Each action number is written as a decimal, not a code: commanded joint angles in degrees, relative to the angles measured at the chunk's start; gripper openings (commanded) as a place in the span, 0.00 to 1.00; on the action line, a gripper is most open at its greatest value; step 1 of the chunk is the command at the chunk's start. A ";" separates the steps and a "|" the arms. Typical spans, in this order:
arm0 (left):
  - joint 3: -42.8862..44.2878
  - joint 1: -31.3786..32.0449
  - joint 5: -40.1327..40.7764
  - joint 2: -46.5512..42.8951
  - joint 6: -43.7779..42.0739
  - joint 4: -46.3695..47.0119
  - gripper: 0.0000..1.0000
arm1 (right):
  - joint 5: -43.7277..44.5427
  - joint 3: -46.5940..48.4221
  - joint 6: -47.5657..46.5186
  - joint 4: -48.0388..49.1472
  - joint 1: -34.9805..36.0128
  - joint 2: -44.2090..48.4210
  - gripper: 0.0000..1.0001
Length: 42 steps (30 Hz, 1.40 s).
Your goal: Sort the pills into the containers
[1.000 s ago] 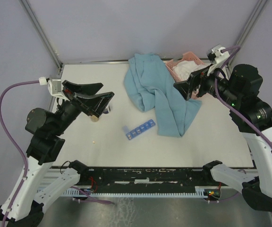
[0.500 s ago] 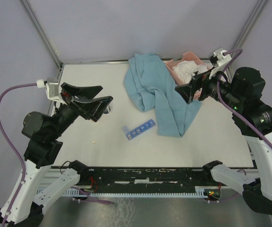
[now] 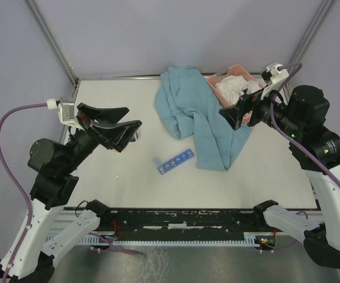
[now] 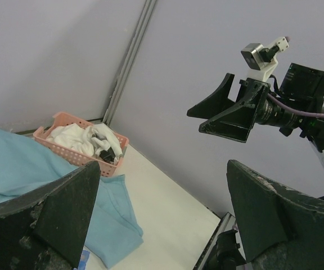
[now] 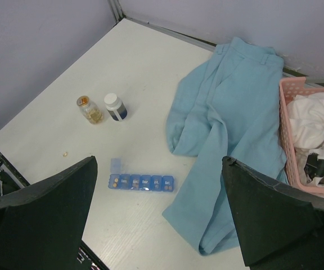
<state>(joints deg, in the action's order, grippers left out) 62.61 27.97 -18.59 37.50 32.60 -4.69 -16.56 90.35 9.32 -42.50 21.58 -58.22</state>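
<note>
Finds the loose pill (image 3: 118,177) nearward of the wide, empty left tool (image 3: 133,115), left of the slanted containers (image 3: 174,161), right tool (image 3: 232,112) equally wide.

pink basket (image 5: 288,147) cut off, pills (image 5: 115,181) too small

— How do the arms look?
— The left arm (image 3: 55,165) and right arm (image 3: 314,132) match: black joints, white lower links, broad black wedge fingers (image 4: 274,219) scuffed grey.
— Cables?
— A purple cable (image 4: 314,111) runs to each white-grey wrist camera (image 4: 260,55).
</note>
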 commanded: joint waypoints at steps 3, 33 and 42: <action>0.67 -0.21 -1.98 0.57 1.55 0.45 0.99 | 0.72 0.84 1.33 2.90 -0.14 -0.14 1.00; 0.50 -0.21 -3.03 1.20 0.79 -0.54 0.99 | 6.30 -0.08 -0.92 3.57 -0.26 0.38 1.00; -0.01 -0.27 -2.04 1.78 -1.60 -2.37 0.99 | 8.33 -2.56 -2.59 5.45 -0.23 0.51 1.00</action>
<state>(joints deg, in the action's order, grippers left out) 62.59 27.97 -20.05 38.85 32.53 -7.51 -10.63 88.16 8.03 -40.27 21.58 -58.43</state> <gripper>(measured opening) 0.993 0.998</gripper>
